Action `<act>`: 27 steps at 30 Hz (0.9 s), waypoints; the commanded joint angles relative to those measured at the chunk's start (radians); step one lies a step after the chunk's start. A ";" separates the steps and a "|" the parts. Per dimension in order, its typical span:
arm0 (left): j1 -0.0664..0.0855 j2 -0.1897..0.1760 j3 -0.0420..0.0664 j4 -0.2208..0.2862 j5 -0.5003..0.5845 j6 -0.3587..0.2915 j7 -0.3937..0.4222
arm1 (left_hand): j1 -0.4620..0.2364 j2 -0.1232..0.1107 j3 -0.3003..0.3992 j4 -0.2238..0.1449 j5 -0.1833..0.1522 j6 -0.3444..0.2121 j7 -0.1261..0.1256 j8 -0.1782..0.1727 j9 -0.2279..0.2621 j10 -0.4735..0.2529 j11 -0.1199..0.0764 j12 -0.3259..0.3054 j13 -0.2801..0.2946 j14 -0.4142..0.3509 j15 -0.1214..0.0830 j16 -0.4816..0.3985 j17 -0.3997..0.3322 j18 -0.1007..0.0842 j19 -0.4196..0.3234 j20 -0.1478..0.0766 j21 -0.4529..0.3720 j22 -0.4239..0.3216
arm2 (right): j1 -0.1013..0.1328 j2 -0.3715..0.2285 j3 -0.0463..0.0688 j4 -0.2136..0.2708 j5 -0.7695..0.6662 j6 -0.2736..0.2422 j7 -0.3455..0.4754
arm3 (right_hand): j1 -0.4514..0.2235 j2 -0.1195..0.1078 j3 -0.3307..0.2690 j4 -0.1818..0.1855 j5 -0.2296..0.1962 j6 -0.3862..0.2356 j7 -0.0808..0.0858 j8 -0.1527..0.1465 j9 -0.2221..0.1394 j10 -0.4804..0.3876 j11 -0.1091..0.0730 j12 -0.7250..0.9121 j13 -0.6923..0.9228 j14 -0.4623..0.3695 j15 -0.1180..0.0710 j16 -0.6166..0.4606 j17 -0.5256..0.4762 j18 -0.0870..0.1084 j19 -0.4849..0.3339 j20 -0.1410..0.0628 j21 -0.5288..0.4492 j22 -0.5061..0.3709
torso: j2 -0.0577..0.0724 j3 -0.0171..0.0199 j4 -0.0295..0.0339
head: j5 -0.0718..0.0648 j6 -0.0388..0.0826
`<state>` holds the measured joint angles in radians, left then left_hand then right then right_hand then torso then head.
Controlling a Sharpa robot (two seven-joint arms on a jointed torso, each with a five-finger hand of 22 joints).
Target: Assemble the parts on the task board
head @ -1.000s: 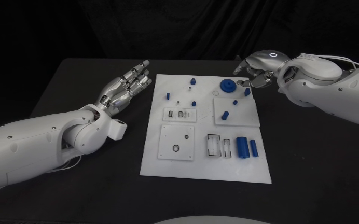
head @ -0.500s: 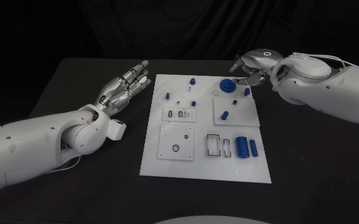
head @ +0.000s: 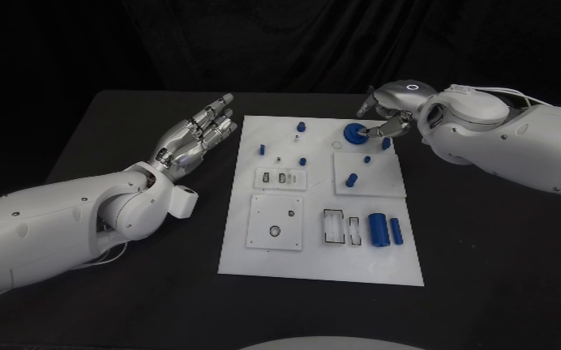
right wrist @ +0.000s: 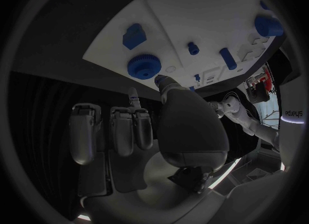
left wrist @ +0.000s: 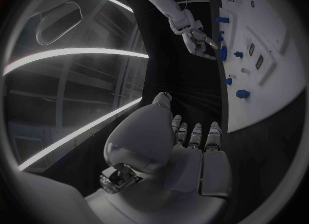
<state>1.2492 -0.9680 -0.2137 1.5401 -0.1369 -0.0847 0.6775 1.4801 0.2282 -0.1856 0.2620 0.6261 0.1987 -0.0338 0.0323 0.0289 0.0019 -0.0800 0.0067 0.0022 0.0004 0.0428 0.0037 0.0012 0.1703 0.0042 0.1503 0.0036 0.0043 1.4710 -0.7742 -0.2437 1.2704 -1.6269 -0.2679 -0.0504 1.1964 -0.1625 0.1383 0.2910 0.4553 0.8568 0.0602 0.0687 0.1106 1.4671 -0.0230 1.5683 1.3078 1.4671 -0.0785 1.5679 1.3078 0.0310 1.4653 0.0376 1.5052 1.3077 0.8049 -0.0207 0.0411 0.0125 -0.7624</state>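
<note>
The white task board (head: 322,261) lies in the middle of the black table. A blue gear (head: 354,132) sits near its far edge. My right hand (head: 386,117) hovers just beside the gear, fingers spread and holding nothing. In the right wrist view the thumb tip (right wrist: 169,85) is right at the rim of the gear (right wrist: 144,66); I cannot tell if it touches. My left hand (head: 199,135) is held flat and open above the table left of the board. The left wrist view has the left hand (left wrist: 190,147), the right hand (left wrist: 196,38) and the gear (left wrist: 223,54).
Small blue pegs (head: 303,161) stand on the board's far half, and one peg (head: 352,179) stands on a raised square plate. Two blue cylinders (head: 378,229) lie at the near right beside empty slots (head: 336,227). A blue block (right wrist: 134,35) lies near the gear.
My right hand has moved left along the board's far edge and closed in on the blue gear. The left arm has not moved.
</note>
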 commanded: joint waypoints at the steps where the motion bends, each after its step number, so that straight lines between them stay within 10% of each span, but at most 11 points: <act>1: 0.000 0.003 0.001 0.000 -0.007 0.016 0.074 | 0.010 0.002 0.004 -0.004 0.004 0.005 0.001 0.003 0.001 0.001 0.009 -0.005 -0.001 0.000 0.008 -0.004 -0.001 0.006 0.003 0.006 0.002 0.000 | -0.003 0.002 0.001 -0.003 -0.002 0.015 -0.026 | -0.009 0.003 -0.014 0.000 0.001 0.005 -0.002 0.005 0.003 0.104 -0.002 0.002 0.263 0.104 -0.003 0.003 0.263 -0.012 0.059 -0.005 0.006 0.226 | 0.000 -0.0004 0.0003 | 0.000 0.001; 27: 0.000 0.009 0.001 -0.007 -0.007 0.022 0.070 | 0.010 0.003 0.005 -0.004 0.003 0.004 0.002 0.002 0.001 0.001 0.010 -0.006 -0.001 0.000 0.009 -0.004 -0.001 0.006 0.003 0.007 0.002 0.000 | -0.009 0.033 0.001 -0.026 -0.002 0.053 -0.026 | 0.109 0.027 -0.044 -0.010 0.003 0.059 -0.010 0.028 0.053 0.104 -0.008 0.002 0.263 0.104 -0.013 0.003 0.263 -0.014 0.064 -0.014 0.010 0.232 | -0.001 0.0000 -0.0009 | 0.002 -0.004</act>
<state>1.2492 -0.9609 -0.2137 1.5329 -0.1370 -0.0791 0.6775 1.4801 0.2282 -0.1828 0.2592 0.6261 0.1987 -0.0338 0.0321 0.0288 0.0054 -0.0766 0.0067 0.0025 0.0004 0.0428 0.0037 0.0017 0.1703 0.0043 0.1503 0.0036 0.0043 1.4650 -0.7416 -0.2435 1.2467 -1.6266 -0.2320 -0.0535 1.2979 -0.1370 0.0897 0.2798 0.4553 0.9108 0.0494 0.0902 0.1619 1.4669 -0.0231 1.5683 1.3076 1.4669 -0.0856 1.5679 1.3076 0.0313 1.4652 0.0304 1.5094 1.3074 0.8041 -0.0202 0.0399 0.0136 -0.7656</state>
